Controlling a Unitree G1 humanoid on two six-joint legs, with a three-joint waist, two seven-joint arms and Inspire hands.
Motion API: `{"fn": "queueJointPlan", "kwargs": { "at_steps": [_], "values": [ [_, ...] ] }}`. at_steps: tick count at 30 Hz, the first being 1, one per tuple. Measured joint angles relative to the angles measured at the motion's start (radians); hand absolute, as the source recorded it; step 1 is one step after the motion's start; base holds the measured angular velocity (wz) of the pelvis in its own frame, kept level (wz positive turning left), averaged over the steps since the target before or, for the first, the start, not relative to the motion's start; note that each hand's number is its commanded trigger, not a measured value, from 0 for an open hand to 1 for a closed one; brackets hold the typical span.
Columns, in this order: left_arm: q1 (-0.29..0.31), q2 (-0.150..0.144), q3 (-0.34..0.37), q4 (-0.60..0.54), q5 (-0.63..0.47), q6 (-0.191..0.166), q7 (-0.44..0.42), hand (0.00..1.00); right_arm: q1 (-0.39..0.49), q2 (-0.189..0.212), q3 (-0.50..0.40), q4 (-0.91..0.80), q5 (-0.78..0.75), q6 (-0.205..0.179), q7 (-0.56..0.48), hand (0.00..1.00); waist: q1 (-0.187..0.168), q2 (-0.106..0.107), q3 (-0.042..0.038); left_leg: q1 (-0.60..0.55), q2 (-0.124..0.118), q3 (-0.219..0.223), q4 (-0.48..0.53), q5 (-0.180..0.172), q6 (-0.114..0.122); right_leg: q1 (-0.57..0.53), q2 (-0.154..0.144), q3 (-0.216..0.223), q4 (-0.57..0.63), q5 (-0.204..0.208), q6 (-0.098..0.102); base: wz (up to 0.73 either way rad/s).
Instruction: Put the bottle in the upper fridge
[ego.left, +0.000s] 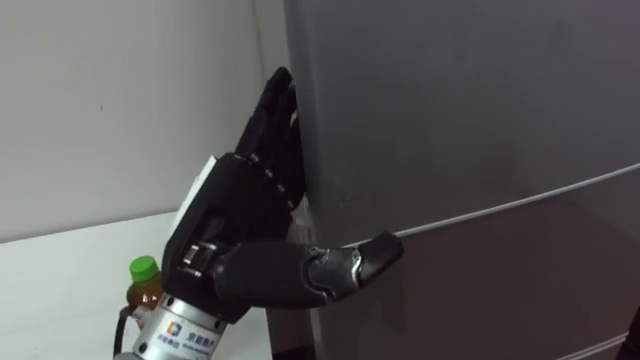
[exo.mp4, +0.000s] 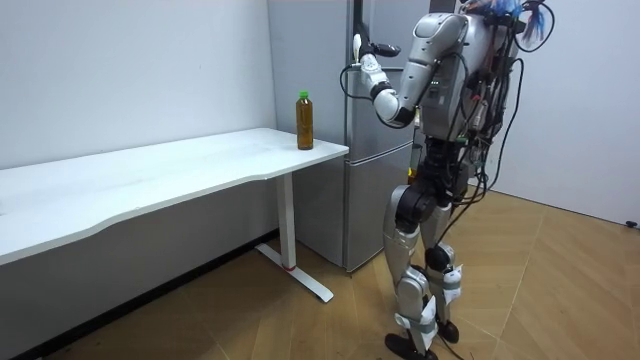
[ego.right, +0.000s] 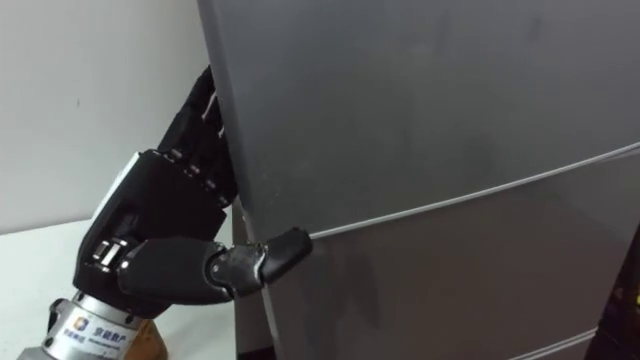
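— What is the room like?
— There is a white wall (ego.left: 120, 100), a wood floor (exo.mp4: 300, 320) and a long white desk (exo.mp4: 150, 185) against the wall. A grey fridge (ego.left: 480, 120) stands just beside the desk's end on the room view's right.
— Where is the robot?
— It stands upright in front of the fridge, facing it, with its left arm raised to the upper door.
— And the bottle?
— The bottle (exo.mp4: 305, 120) is upright on the desk, at the far corner next to the fridge. It has a green cap and amber contents. In the eye views it peeks out behind the raised wrist. No hand touches it.
— What is the left hand doing?
— The left hand (ego.left: 235, 205) is at the fridge's left edge. Its fingers (ego.left: 272, 110) are straight and point up along the side of the upper door, flat against that edge. The thumb (ego.left: 360, 258) stretches out across the door's front, with its tip at the seam (ego.left: 520, 200) between the two doors.
— Is it gripping anything?
— No. The hand is spread wide and holds nothing.
— And the doors?
— Both doors are closed.
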Motion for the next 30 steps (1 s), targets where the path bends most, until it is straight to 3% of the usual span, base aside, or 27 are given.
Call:
{"fn": "queueJointPlan", "kwargs": {
  "at_steps": [6,7,9,19,22,23,24,28,29,30],
  "values": [
    [0.000,0.000,-0.001,0.000,0.000,0.001,-0.004,0.00,0.003,-0.002,0.007,-0.006,0.000,0.000,-0.006,0.00,0.000,-0.001,0.0001,-0.003,0.000,0.000,-0.004,0.000,0.000,-0.003,0.001,0.003,0.001,0.001,0.000,0.01],
    [0.000,0.000,-0.001,0.000,0.000,0.001,-0.005,0.19,0.005,-0.002,0.008,-0.006,0.000,0.000,-0.007,0.00,-0.001,-0.001,-0.0001,-0.002,0.000,0.000,-0.004,0.000,0.000,-0.003,0.001,0.002,0.001,0.001,0.000,0.00],
    [0.000,0.000,-0.001,0.000,0.000,0.001,-0.009,1.00,0.004,-0.002,0.010,-0.006,0.000,0.000,-0.006,0.00,-0.001,-0.001,-0.0002,-0.002,0.000,0.000,-0.004,0.000,0.000,-0.002,0.001,0.003,0.002,0.001,0.000,0.00],
    [0.002,-0.004,0.019,0.020,-0.005,-0.001,-0.016,1.00,0.024,-0.008,0.017,-0.037,-0.001,0.007,0.005,0.00,0.001,0.003,-0.0029,-0.002,0.001,-0.002,-0.004,0.000,0.000,0.000,0.002,0.002,0.004,0.007,-0.001,0.00],
    [0.004,-0.026,0.012,0.029,-0.001,0.001,0.006,1.00,0.025,-0.009,0.018,-0.042,-0.002,0.010,0.004,0.00,0.003,0.006,-0.0044,-0.002,0.001,-0.003,-0.002,0.000,0.000,0.001,0.002,0.003,0.003,0.013,0.000,0.00],
    [0.004,-0.026,0.014,0.032,-0.001,0.001,0.012,0.95,0.025,-0.011,0.019,-0.045,-0.002,0.010,0.004,0.00,0.002,0.006,-0.0044,-0.002,0.002,-0.003,-0.001,0.000,0.000,0.001,0.003,0.003,0.002,0.014,0.000,0.00],
    [0.004,-0.025,0.014,0.037,0.000,-0.002,0.014,0.78,0.026,-0.014,0.020,-0.050,-0.001,0.010,0.005,0.00,0.001,0.006,-0.0046,-0.002,0.002,-0.003,0.000,0.000,0.001,0.003,0.003,0.003,0.002,0.014,0.000,0.00],
    [0.004,-0.025,0.013,0.044,-0.001,-0.003,0.021,0.55,0.028,-0.020,0.029,-0.050,0.000,0.010,0.003,0.00,0.001,0.010,-0.0052,-0.001,0.002,-0.004,0.003,0.000,0.001,0.005,0.003,0.002,0.003,0.016,-0.001,0.00],
    [0.004,-0.024,0.013,0.044,-0.001,-0.003,0.021,0.08,0.028,-0.020,0.030,-0.050,0.000,0.010,0.002,0.00,0.001,0.010,-0.0053,-0.001,0.003,-0.004,0.003,0.000,0.001,0.006,0.003,0.002,0.003,0.016,-0.001,0.00],
    [0.004,-0.025,0.012,0.044,-0.003,-0.003,0.020,0.00,0.028,-0.022,0.035,-0.050,0.001,0.010,0.001,0.00,0.001,0.011,-0.0053,-0.001,0.003,-0.004,0.003,0.000,0.001,0.006,0.003,0.002,0.003,0.017,-0.001,0.00]
  ]
}}
